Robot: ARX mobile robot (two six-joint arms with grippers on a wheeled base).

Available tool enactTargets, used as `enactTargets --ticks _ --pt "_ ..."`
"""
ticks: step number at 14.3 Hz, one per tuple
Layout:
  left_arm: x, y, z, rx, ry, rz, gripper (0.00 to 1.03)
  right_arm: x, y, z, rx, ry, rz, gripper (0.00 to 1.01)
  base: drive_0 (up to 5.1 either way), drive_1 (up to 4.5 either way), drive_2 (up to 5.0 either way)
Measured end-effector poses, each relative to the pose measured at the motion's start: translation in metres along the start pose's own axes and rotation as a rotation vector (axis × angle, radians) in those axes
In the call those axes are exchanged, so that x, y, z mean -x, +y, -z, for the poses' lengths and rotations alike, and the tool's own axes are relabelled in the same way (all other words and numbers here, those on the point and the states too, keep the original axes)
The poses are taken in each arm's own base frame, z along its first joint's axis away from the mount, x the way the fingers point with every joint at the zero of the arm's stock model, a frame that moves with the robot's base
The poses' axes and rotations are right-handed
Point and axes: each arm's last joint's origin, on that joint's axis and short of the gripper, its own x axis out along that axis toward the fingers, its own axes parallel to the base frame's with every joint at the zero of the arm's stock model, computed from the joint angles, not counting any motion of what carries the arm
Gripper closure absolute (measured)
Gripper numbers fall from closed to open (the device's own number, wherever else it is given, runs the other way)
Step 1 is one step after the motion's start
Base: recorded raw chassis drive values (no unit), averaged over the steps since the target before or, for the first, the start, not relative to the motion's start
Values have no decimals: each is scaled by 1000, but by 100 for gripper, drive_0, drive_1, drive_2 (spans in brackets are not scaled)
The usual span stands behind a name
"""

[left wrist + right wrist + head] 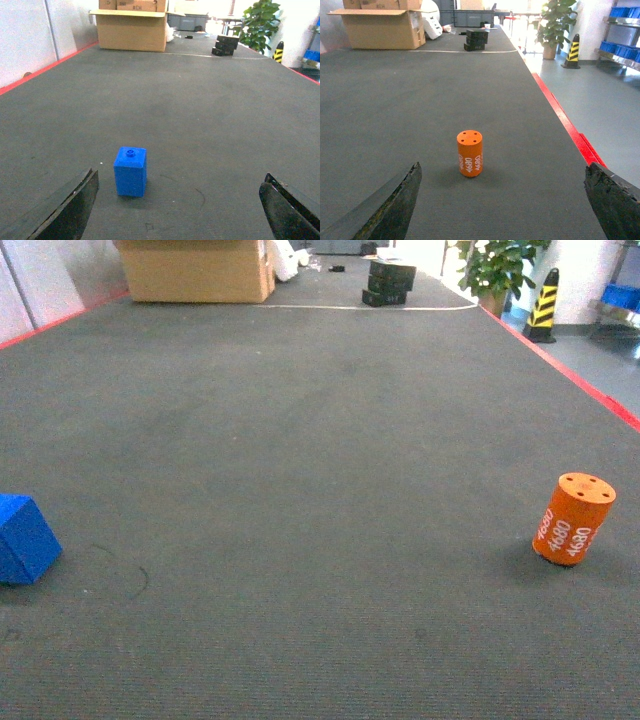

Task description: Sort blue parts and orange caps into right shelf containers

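Note:
A blue part (pixel 22 538), a solid box-shaped block, stands on the dark floor mat at the far left of the head view. In the left wrist view the blue part (pixel 130 171) stands upright, ahead of my left gripper (pixel 180 207) and nearer its left finger (pixel 70 210); this gripper is open and empty. An orange cap (pixel 573 518) printed "4680" stands at the right. The orange cap (pixel 469 153) is upright ahead of my open, empty right gripper (pixel 502 205), left of its midline. Blue shelf containers (pixel 622 11) show far right. Neither gripper shows in the head view.
A brown cardboard box (pixel 195 270) sits at the far end, with stacked black cases (pixel 390 282) beside it. A potted plant (pixel 500 265) and a yellow-black striped cone (pixel 543 305) stand beyond the red border line (pixel 570 370) on the right.

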Motion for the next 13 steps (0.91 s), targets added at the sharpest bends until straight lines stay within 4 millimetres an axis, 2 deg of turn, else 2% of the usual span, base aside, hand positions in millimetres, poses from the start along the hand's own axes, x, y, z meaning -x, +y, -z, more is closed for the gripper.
enactTargets --ticks 13 --pt "0 0 0 0 0 0 5 0 0 0 0 0 0 3 0 0 0"
